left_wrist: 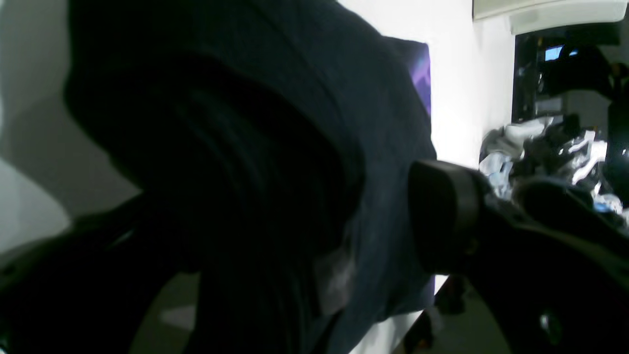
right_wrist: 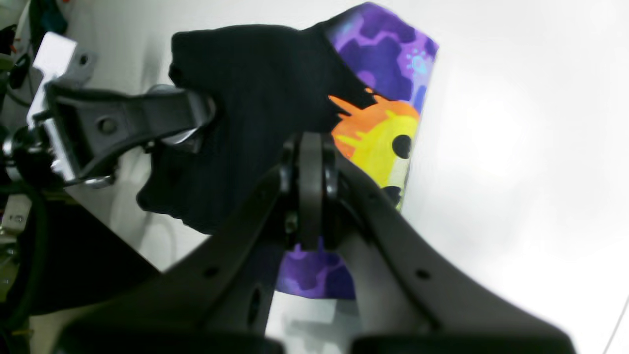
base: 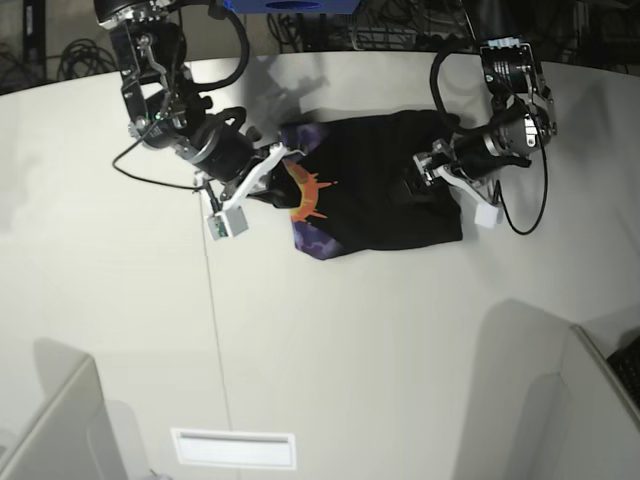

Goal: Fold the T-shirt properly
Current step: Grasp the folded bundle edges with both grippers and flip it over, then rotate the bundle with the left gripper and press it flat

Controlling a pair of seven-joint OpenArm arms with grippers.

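The T-shirt point(base: 390, 190) lies folded on the white table point(base: 350, 340), black side up, with the orange-yellow sun and purple print showing along its left edge point(right_wrist: 388, 132). My right gripper point(right_wrist: 310, 147) is shut, pads pressed flat together, just over that printed edge point(base: 288, 155); no cloth shows between them. My left gripper point(base: 428, 178) sits at the shirt's right side. Its jaws stand wide apart in the left wrist view point(left_wrist: 275, 231), with a bunched fold of black cloth point(left_wrist: 368, 123) between them. One of its fingers point(right_wrist: 167, 110) reaches over the black cloth in the right wrist view.
A heap of pale clothes point(left_wrist: 540, 147) lies beyond the table's edge. Cables trail along the back edge point(base: 400, 30). A white slot plate point(base: 233, 448) sits near the front, and grey dividers point(base: 590, 400) stand at the front corners.
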